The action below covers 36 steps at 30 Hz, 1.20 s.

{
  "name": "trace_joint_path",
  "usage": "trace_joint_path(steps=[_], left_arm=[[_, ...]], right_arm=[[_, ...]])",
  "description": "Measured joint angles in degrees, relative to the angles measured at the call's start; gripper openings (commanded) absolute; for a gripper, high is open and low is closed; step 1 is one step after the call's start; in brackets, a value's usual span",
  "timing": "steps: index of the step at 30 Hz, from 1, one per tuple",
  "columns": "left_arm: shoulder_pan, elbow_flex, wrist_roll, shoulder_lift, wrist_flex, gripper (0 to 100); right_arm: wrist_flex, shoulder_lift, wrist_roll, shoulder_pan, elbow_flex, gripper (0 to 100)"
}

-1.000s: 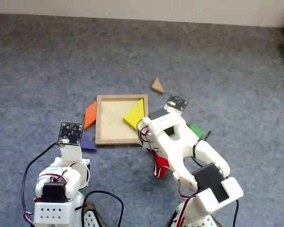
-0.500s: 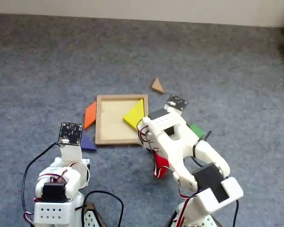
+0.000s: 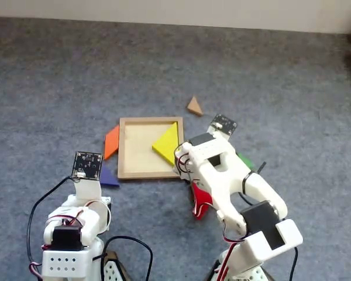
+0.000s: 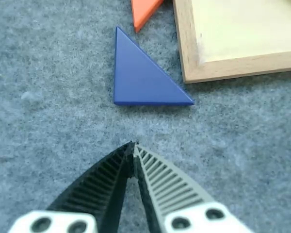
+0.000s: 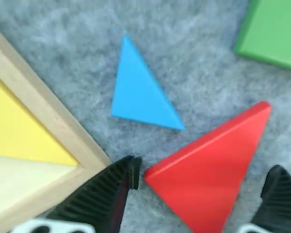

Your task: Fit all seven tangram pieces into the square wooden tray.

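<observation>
Grey-felted counter carries the wooden tray (image 3: 124,174) near its middle, with a yellow triangle (image 3: 167,142) inside. The left hand (image 4: 132,150) is closed and empty, near the dark blue triangle (image 4: 140,77). The right hand (image 5: 204,174) gapes wide astride the red triangle (image 5: 218,150).

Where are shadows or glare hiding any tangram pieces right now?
High view: even light, no glare; the right arm, not shadow, covers part of the red triangle. Left wrist view: at most a thin shadow along one edge of the dark blue triangle. Right wrist view: no glare; the red triangle, light blue triangle and green piece are evenly lit.
</observation>
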Motion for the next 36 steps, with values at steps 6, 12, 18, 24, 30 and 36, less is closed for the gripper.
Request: trace_joint_path(steps=[6,12,18,24,30,36], left_arm=[[0.00,0.00,0.00,0.00,0.00,1],[0.00,0.00,0.00,0.00,0.00,1],[0.00,0.00,0.00,0.00,0.00,1],[0.00,0.00,0.00,0.00,0.00,1],[0.00,0.00,0.00,0.00,0.00,1],[0.00,0.00,0.00,0.00,0.00,1]], right_arm=[[1.93,0.00,0.18,0.18,0.00,38.5],[3.08,0.00,0.18,0.18,-0.09,38.5],[3.96,0.00,0.18,-1.14,-0.18,38.5],[4.22,0.00,0.18,-2.29,-0.18,38.5],[4.22,0.00,0.18,-2.02,-0.18,35.8],[4.31,0.00,0.18,-1.58,-0.18,17.4]])
